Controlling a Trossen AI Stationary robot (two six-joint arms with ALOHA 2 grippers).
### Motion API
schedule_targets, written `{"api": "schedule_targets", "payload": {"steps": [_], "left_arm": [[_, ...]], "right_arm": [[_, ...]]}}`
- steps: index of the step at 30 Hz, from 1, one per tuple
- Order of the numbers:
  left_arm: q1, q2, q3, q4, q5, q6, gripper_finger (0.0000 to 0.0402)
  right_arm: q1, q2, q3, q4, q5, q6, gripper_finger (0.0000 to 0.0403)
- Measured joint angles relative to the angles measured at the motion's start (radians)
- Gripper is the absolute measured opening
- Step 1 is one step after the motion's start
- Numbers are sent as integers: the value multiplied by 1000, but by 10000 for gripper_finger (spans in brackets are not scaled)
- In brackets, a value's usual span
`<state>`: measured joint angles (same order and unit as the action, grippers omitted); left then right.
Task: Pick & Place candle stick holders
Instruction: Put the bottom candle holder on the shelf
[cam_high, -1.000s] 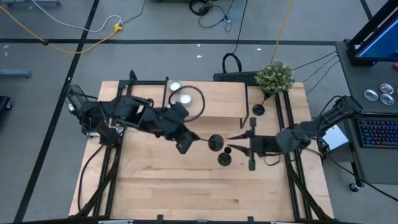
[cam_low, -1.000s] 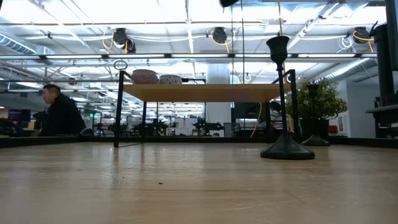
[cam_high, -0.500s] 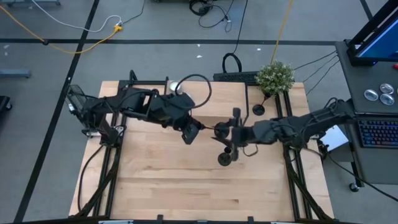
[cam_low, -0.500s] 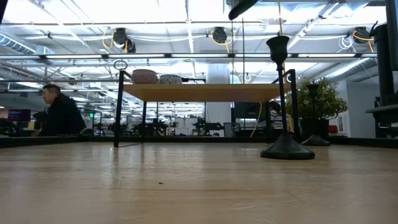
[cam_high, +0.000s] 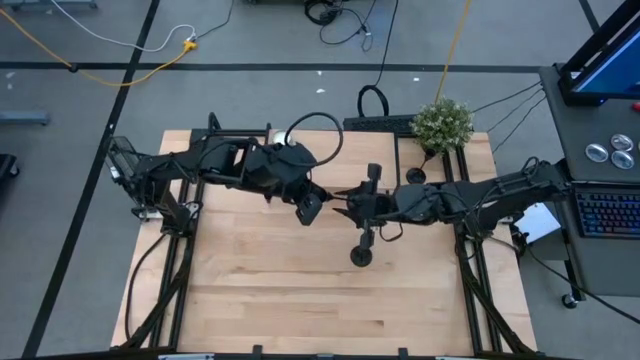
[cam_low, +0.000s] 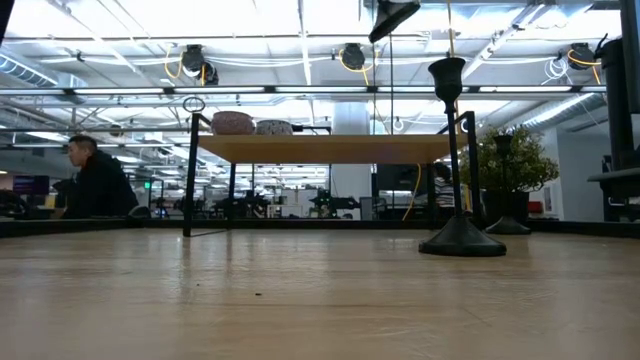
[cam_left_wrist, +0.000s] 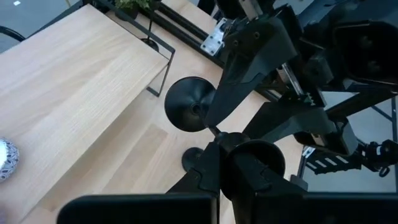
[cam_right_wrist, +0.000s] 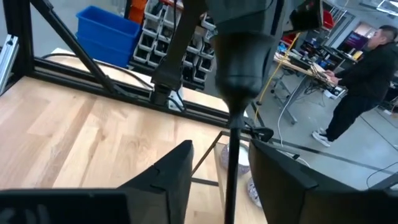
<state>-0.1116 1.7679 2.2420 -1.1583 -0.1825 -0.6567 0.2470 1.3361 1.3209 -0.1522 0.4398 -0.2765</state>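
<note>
My left gripper (cam_high: 313, 208) is shut on a black candle stick holder (cam_left_wrist: 189, 112) held slanted above the table's middle, its disc base pointing toward the right arm. My right gripper (cam_high: 345, 205) is open. Its fingers (cam_right_wrist: 168, 177) stand on either side of the holder's thin stem (cam_right_wrist: 230, 162) without touching it. A second holder (cam_high: 360, 255) stands on its base on the table nearer the front; it also shows in the low view (cam_low: 460, 238). A third holder (cam_high: 415, 177) stands at the far right, by the plant. My left gripper pinches the holder at the top end of its stem (cam_left_wrist: 217, 133), away from the disc base (cam_left_wrist: 186, 109). The fingers (cam_left_wrist: 208, 168) hide the place of contact itself. They come slanting down from the table's left. The holder is tilted, base end lower, clear of the table.
A raised wooden shelf (cam_high: 350, 160) on black legs spans the table's far part and carries two bowls (cam_high: 292, 155). A potted plant (cam_high: 442, 122) stands at the far right corner. Bare wood lies toward the near edge. A person (cam_low: 95, 180) sits in the room beyond.
My left gripper has carried the held holder a little toward the far edge and the right. My right gripper has gone toward the table's left, up to the holder. Its fingers now stand on either side of the stem.
</note>
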Motion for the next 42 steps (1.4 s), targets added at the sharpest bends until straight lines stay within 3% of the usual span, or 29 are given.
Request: {"api": "schedule_targets", "payload": {"steps": [18,30,39,42], "left_arm": [[0,0,-18,55,30,41,9],[8,0,-18,50,26,54,9],[29,0,-18,38,54,88,10],[34,0,-18,40,58,126,41]], "right_arm": [[-31,0,0,5,-1,14,97],[-31,0,-2,5,-3,8,13],[-32,1,-2,8,0,-1,8],[-37,1,-2,9,3,-5,8]]}}
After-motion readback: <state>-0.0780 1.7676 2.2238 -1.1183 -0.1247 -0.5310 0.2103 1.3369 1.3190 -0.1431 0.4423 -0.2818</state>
